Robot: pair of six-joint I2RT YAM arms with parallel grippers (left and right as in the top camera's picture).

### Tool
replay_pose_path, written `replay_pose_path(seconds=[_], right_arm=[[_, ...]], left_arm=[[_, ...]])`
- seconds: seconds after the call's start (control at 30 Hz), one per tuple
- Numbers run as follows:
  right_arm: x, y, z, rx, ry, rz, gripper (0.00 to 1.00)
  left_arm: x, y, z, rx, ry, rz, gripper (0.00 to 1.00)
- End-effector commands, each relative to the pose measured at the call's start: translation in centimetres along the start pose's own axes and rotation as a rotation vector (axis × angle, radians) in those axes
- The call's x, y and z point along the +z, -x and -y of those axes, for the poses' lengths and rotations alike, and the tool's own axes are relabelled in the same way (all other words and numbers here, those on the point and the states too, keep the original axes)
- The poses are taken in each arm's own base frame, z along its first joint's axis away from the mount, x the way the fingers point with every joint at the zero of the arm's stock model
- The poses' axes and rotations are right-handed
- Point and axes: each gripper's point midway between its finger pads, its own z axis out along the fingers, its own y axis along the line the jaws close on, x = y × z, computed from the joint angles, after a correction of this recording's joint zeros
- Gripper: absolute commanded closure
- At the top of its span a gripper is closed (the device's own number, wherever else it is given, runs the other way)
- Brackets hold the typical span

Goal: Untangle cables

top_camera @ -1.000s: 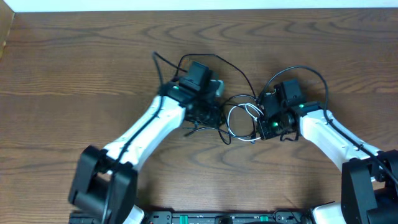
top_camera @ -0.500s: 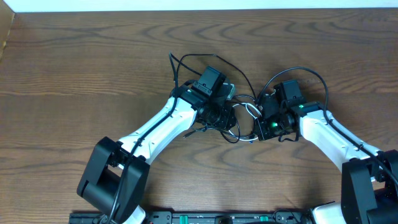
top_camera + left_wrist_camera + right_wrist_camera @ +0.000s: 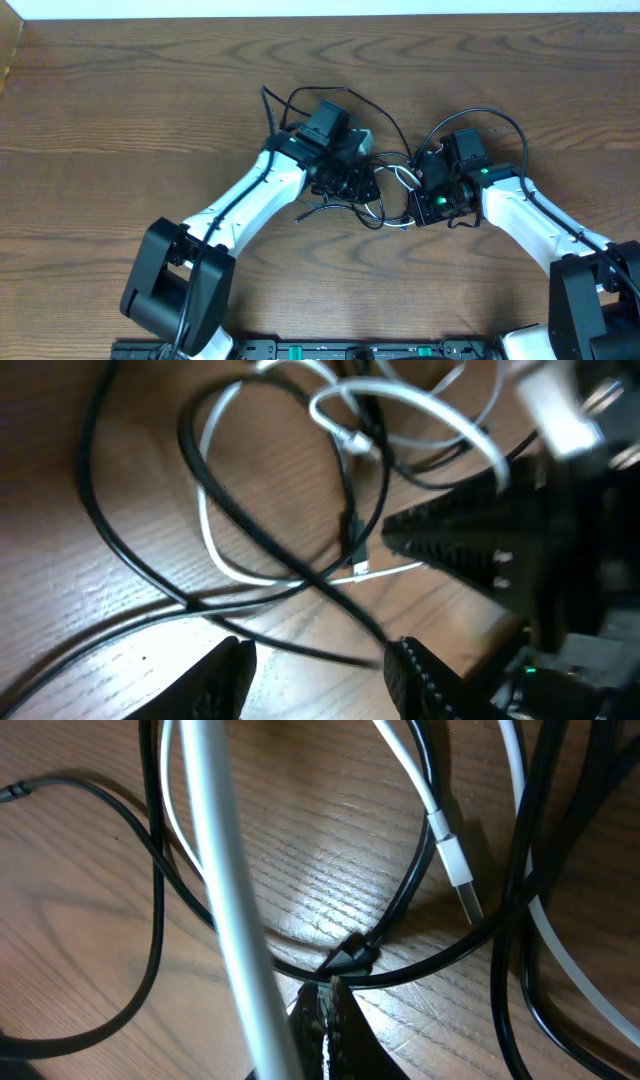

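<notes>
A tangle of thin black cables and one white cable lies at mid table between my two grippers. My left gripper is open and low over the tangle's left side. In the left wrist view one black cable runs across the gap between its fingers, untouched, with the white cable looped beyond. My right gripper is on the tangle's right side. In the right wrist view its jaws are shut just short of a black cable. The white cable's plug lies just beyond.
The thicker black robot wires arc over each wrist. The brown wooden table spreads to both sides and toward the front. A pale wall edge runs along the back. My right gripper's dark body shows in the left wrist view.
My left arm swung right into the tangle, pushing the loops together, then eased slightly back left. The right gripper has stayed in place, shut just short of the black cable.
</notes>
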Motion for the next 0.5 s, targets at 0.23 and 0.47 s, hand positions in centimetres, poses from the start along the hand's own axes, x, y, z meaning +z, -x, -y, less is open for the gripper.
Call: replay_pose_path(seconds=[0.23, 0.47], right_arm=[[0.2, -0.2, -0.4, 0.005, 0.011, -0.008, 0.99], [0.2, -0.3, -0.5, 0.006, 0.017, -0.011, 0.99]], left_arm=[[0.4, 0.8, 0.6, 0.009, 0.012, 0.023, 0.53], [2.9, -0.3, -1.2, 0.019, 0.127, -0.014, 0.70]])
